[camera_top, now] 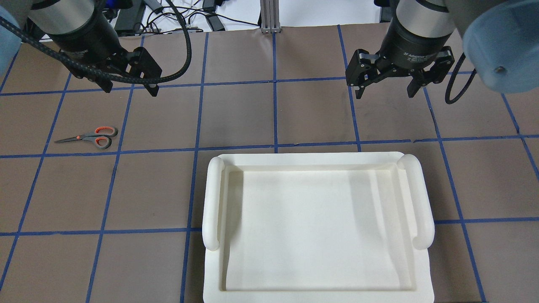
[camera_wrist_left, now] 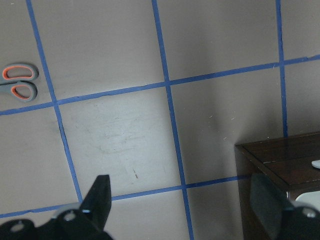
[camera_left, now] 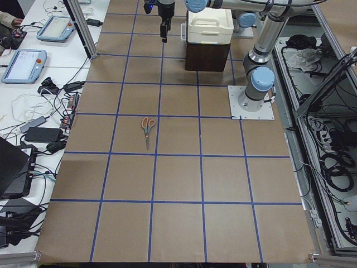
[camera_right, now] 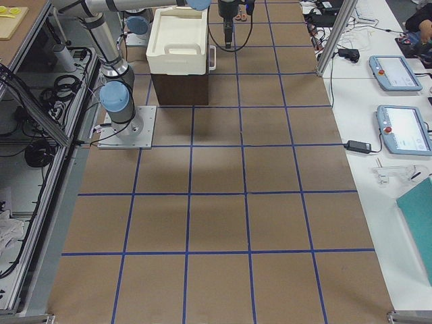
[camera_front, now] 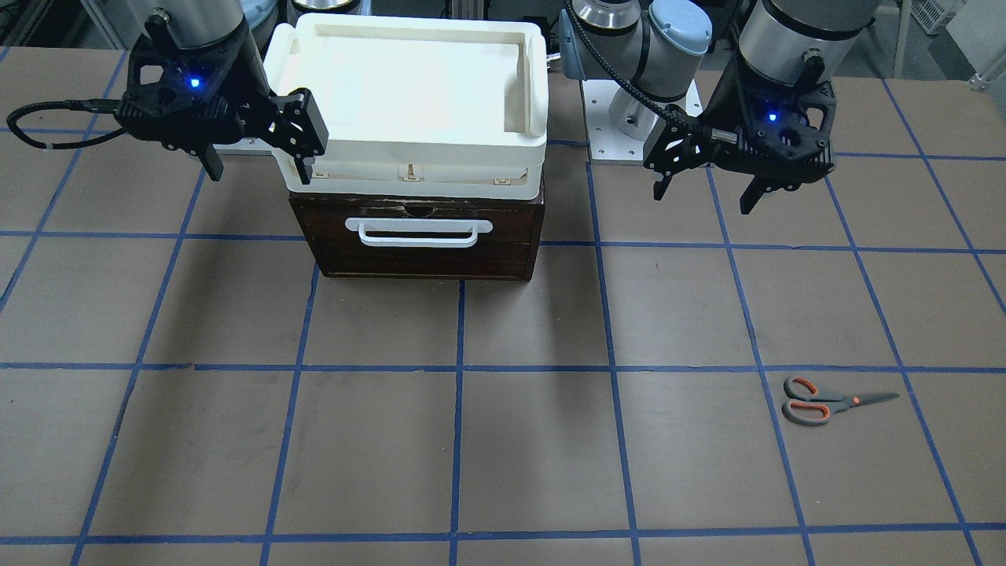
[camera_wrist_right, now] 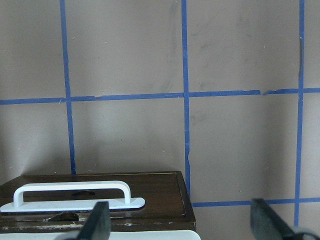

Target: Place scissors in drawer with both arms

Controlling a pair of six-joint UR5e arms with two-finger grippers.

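Observation:
The scissors [camera_front: 833, 402] lie flat on the brown table, dark grey with orange loops; they also show in the overhead view [camera_top: 86, 137] and at the left wrist view's edge [camera_wrist_left: 17, 82]. The dark brown drawer [camera_front: 416, 236] is shut, its white bar handle [camera_front: 419, 232] facing away from the robot. My left gripper [camera_front: 703, 196] [camera_top: 128, 89] is open and empty, hovering above the table, apart from the scissors. My right gripper [camera_front: 258, 169] [camera_top: 385, 93] is open and empty, hovering by the drawer box's side. The right wrist view shows the drawer front [camera_wrist_right: 100, 195] below its fingers.
A cream plastic tray [camera_front: 409, 149] [camera_top: 212, 198] sits on top of the drawer box. Blue tape lines grid the table. Side tables with tablets and cables [camera_left: 33, 61] flank the far edge. The arm bases [camera_front: 637, 118] stand behind the box.

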